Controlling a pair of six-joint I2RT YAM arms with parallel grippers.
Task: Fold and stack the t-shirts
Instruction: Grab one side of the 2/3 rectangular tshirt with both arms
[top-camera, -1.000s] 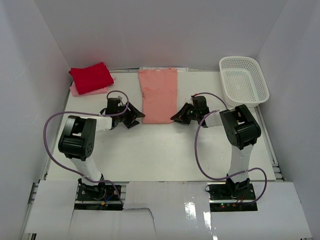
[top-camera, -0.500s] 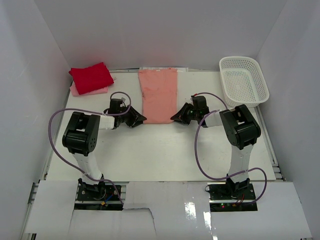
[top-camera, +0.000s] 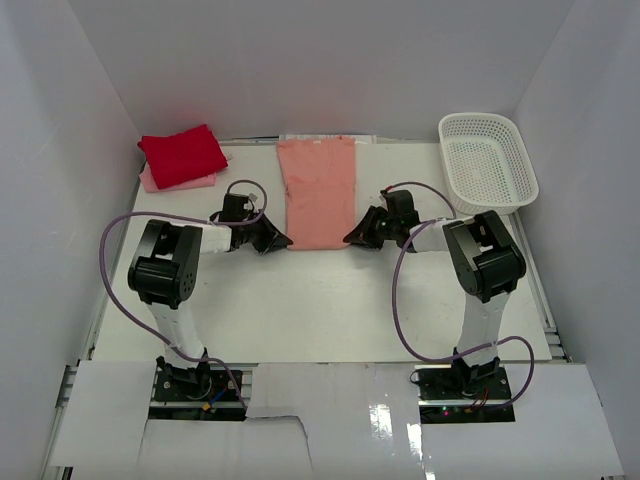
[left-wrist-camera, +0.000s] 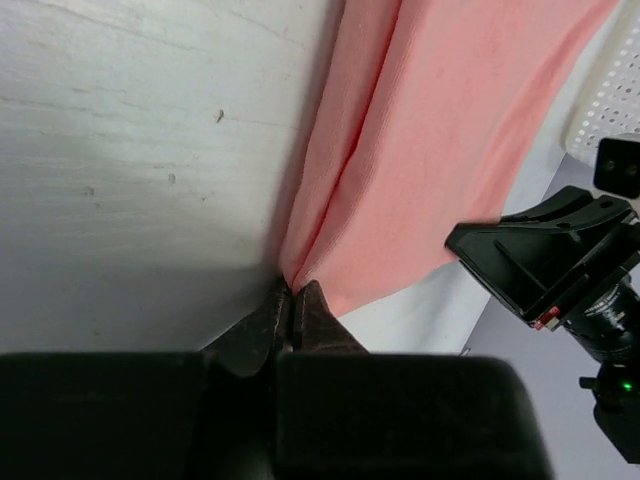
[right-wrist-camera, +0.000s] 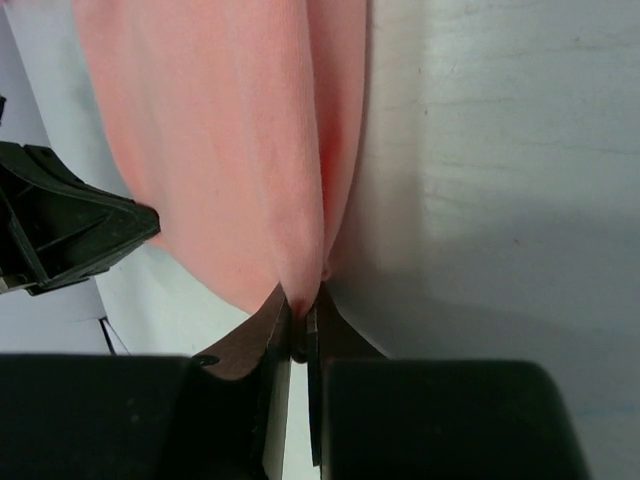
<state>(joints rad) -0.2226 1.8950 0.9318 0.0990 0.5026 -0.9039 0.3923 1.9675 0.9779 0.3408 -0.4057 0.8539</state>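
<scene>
Matt cloth shirt (top-camera: 318, 190), plastic lattice basket (top-camera: 487, 165)

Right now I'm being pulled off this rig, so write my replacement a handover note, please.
Left gripper: shut on the near left corner of the salmon-pink cloth t-shirt, a long folded strip mid-table.
Right gripper: shut on its near right corner.
Done: bright red folded t-shirt stacked on the pale pink t-shirt, far left.
White plastic lattice basket: far right.
Left to do: fold the strip crosswise, add it to the stack.
</scene>
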